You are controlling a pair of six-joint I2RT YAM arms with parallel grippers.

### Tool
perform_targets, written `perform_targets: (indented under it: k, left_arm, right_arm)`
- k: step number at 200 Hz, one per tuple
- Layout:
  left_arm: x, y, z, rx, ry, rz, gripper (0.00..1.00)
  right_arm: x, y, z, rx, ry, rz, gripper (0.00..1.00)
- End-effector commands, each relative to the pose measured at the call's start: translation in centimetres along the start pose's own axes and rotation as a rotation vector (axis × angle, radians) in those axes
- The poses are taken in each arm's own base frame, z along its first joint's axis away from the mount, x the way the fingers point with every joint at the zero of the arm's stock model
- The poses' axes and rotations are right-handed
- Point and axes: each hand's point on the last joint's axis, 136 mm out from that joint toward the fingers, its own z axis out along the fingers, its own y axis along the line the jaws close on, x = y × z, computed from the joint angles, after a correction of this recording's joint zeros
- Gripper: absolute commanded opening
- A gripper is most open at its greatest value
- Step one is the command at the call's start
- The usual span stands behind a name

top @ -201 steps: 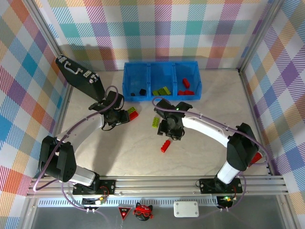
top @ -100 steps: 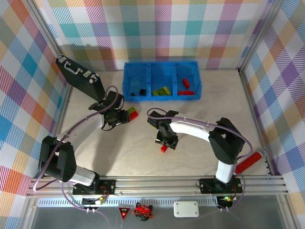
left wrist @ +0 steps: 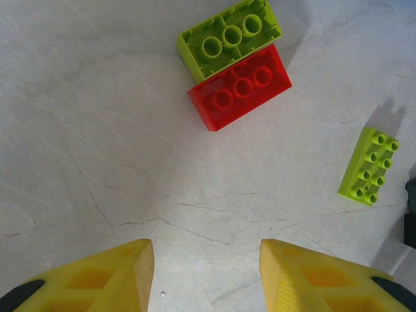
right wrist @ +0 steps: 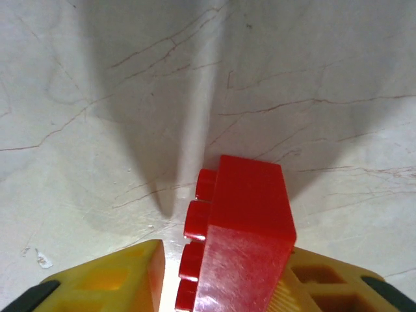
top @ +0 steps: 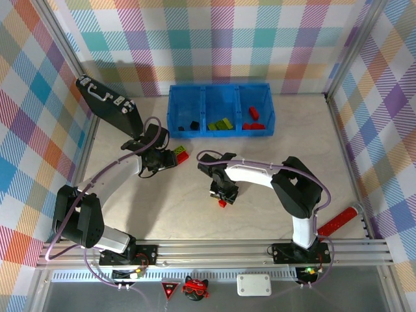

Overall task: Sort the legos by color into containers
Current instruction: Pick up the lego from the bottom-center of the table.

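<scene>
The right pincer (top: 221,194) is down at the middle of the counter (top: 162,208) over a red brick (top: 222,203). In the right wrist view that brick (right wrist: 244,240) lies on its side between the yellow fingers (right wrist: 110,279), studs facing the left one. It sits against the right finger, and a thin sliver of counter seems to show on the stud side. The pincer is not pinching it yet. The left pincer (top: 159,159) hangs raised to the left, with its fingers (left wrist: 97,276) spread and only bare counter between them. Just ahead of it a lime brick (left wrist: 229,36) and a second red one (left wrist: 240,88) lie touching side by side, hollow undersides up. They also show in the top view as a pair (top: 181,153). A small lime brick (left wrist: 369,166) lies studs up, apart to the right. The blue tray (top: 221,91) stands at the far edge. Its left compartment holds black bricks (top: 192,125), the middle one lime bricks (top: 221,123) and the right one red bricks (top: 255,117). A black case (top: 107,103) leans at the far left.
</scene>
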Motion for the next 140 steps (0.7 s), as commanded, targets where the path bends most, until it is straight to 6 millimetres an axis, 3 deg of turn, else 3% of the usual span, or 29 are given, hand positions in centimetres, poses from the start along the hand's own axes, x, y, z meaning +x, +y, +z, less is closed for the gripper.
perform_targets:
  k: [1,55,140]
  left_arm:
    - [0.0,0.0,-0.8,0.012,-0.009,0.01,0.47]
    - [0.0,0.1,-0.9,0.011,-0.011,0.009,0.47]
    - [-0.1,0.0,-1.0,0.014,-0.011,0.011,0.47]
  right_arm:
    - [0.2,-0.2,0.4,0.012,0.01,-0.008,0.38]
    - [0.1,0.0,-0.1,0.004,0.006,-0.025,0.26]
    - [-0.5,0.0,-2.0,0.001,-0.034,-0.089,0.25]
